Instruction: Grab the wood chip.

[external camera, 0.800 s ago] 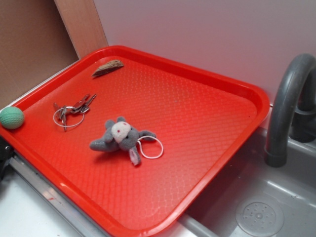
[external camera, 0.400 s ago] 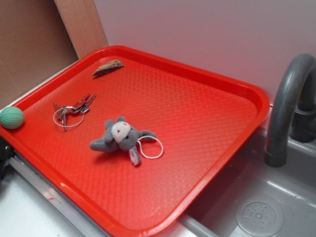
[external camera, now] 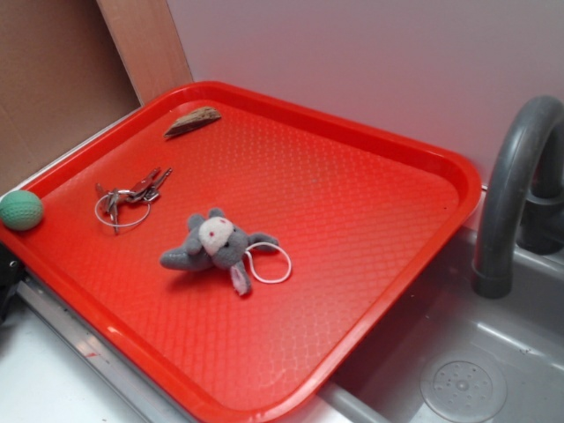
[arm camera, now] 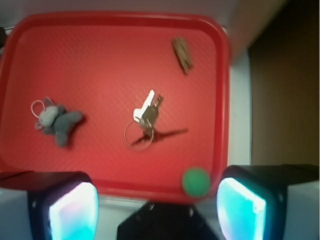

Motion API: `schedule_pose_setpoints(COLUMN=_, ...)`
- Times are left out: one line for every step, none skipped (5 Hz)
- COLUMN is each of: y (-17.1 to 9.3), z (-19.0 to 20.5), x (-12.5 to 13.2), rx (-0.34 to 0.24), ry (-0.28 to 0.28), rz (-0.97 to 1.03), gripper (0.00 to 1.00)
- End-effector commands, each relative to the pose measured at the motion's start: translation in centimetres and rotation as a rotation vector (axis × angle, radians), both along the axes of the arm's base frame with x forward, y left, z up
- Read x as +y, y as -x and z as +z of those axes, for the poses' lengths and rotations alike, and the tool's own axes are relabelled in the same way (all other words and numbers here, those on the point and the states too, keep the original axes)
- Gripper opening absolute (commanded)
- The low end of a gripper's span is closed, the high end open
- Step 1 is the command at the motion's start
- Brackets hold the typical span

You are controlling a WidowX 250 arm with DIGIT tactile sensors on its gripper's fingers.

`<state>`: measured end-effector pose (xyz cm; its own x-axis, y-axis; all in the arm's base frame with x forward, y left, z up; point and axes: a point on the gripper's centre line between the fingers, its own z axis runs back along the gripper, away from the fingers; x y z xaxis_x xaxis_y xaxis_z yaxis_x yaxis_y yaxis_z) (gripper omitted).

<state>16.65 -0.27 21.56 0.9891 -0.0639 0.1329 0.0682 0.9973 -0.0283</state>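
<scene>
Claw (arm camera: 157, 205) wide open, nothing held, high above tray (arm camera: 222, 100); wood chip (arm camera: 182, 54) far ahead, slightly right — go fwd past keys (arm camera: 146, 120), align w/ sliver, descend.

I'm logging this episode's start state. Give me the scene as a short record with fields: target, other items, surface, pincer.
target: wood chip, lying flat near the tray's far corner, untouched
other items: keys on a ring; grey plush with a white loop; green ball at the tray's edge
surface: red tray, beside a grey sink and faucet
pincer: open, holding nothing, well back from the chip, seen only in the wrist view
</scene>
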Motion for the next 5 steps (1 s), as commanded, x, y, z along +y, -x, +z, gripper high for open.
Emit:
schedule_pose_setpoints(y=-7.0, z=-4.2, x=-0.2, rx=-0.09, ry=-0.119, rz=-0.239, gripper=1.0)
schedule_pose_setpoints(y=-9.5, z=-6.4, x=-0.3, rx=-0.096, ry=-0.151, rz=-0.284, gripper=1.0)
schedule_pose_setpoints(y=-11.9, z=-8.8, x=-0.3, rx=-0.089, ry=-0.176, rz=-0.289, gripper=1.0)
schedule_pose_setpoints(y=-13.4, z=-10.9, x=0.6, rx=-0.059, ry=-0.204, rz=-0.258, gripper=1.0)
schedule_pose_setpoints(y=-14.8, z=-13.4, x=0.6, rx=-0.022, ry=-0.192, rz=-0.261, gripper=1.0)
